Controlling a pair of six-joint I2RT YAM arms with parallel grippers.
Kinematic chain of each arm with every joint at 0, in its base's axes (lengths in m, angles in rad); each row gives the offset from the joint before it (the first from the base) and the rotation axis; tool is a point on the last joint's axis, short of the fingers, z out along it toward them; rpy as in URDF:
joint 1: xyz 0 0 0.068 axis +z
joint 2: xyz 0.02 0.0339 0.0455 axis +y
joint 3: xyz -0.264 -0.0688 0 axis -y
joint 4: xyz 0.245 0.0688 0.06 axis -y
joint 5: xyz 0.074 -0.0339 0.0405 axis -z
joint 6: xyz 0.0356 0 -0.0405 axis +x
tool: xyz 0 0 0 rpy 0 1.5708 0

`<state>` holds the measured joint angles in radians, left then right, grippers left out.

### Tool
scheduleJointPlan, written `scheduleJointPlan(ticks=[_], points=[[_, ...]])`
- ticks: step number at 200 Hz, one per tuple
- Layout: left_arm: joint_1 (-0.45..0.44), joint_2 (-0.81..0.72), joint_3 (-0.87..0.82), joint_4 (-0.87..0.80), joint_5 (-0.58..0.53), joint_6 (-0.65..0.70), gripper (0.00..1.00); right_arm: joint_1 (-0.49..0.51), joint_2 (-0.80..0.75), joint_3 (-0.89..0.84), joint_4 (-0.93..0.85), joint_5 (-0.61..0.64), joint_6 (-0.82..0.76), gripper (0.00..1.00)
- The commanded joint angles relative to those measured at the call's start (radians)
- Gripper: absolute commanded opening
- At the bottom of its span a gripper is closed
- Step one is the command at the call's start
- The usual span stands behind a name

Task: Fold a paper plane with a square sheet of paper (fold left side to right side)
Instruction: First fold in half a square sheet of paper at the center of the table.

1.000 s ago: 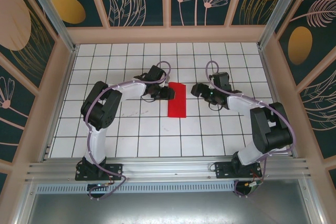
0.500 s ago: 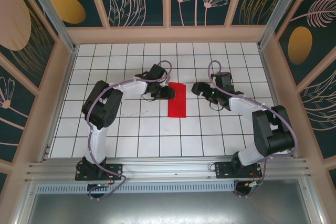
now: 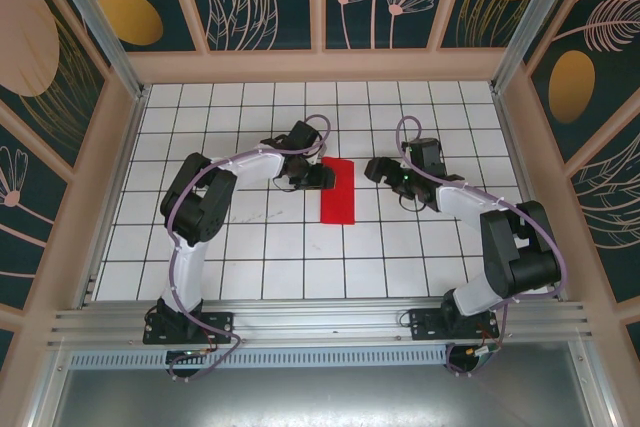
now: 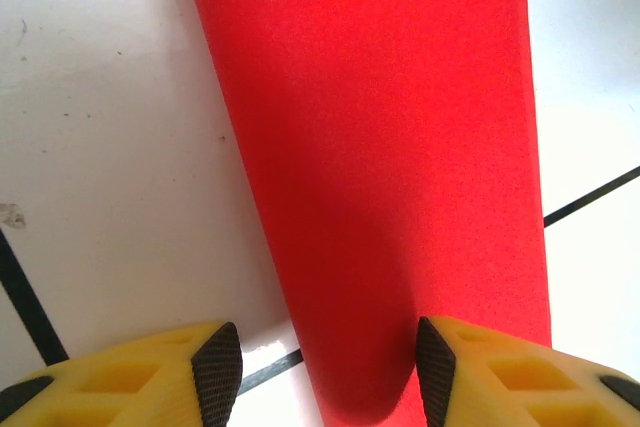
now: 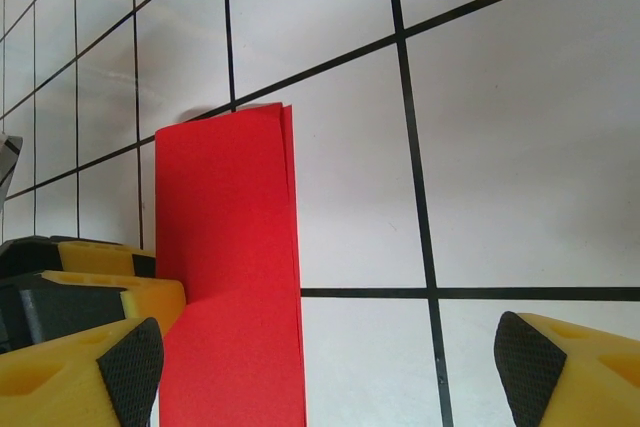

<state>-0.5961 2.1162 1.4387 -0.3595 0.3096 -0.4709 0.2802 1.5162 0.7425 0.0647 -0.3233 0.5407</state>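
Square sheet of paper lies folded narrow; left gripper and right gripper have jaws apart; next we probably flatten the crease.

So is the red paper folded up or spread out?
Folded. The red paper lies as a narrow strip, and doubled edges show at its far end.

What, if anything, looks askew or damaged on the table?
The folded paper seems slightly tilted against the grid lines, and at its far corner the layers do not lie quite flush. No tear or spill shows.
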Motion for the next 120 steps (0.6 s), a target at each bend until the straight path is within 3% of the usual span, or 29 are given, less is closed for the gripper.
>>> scheduleJointPlan(ticks=[1,120], points=[[-0.041,0.117,-0.010,0.052,-0.001,0.029,0.55,-0.007,-0.028,-0.015,0.020,-0.017,0.011,0.89],[-0.043,0.145,0.024,0.002,-0.050,0.064,0.56,-0.006,-0.026,-0.016,0.023,-0.028,0.013,0.89]])
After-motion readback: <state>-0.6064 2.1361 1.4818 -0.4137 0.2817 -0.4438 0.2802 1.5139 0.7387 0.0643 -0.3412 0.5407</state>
